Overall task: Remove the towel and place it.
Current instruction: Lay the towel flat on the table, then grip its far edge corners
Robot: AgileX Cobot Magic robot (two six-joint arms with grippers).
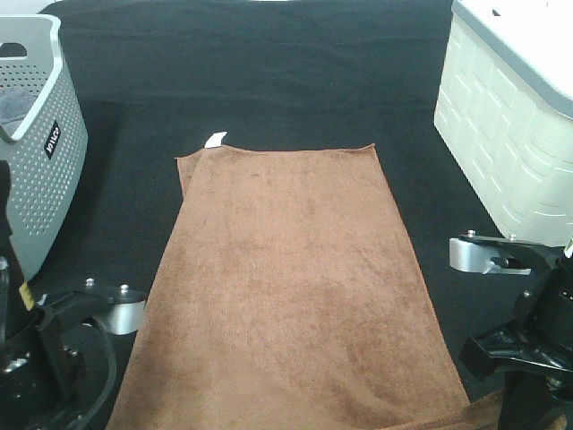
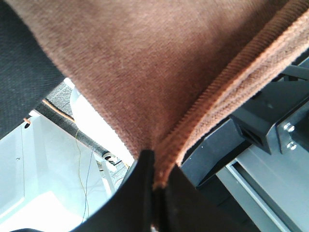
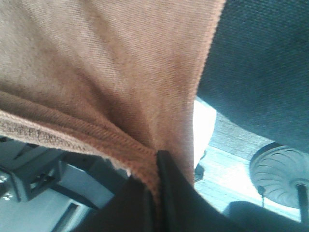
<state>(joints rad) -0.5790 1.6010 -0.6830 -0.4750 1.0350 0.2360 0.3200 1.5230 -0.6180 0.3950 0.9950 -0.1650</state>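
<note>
Laying-down step: left claw (image 2: pixel 154 191) and right claw (image 3: pixel 155 193) each clench a towel (image 1: pixel 295 287) corner; lowering it onto the table (image 1: pixel 269 72) likely needs matched motion.

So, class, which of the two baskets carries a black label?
The grey basket on the left; the white basket on the right shows none.

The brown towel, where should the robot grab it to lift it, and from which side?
At the two near corners, on the thick hem, one claw each, coming from the robot's side. The towel lies flat and wide, so corner grips should keep it spread. The left claw and right claw pinch there now.
</note>
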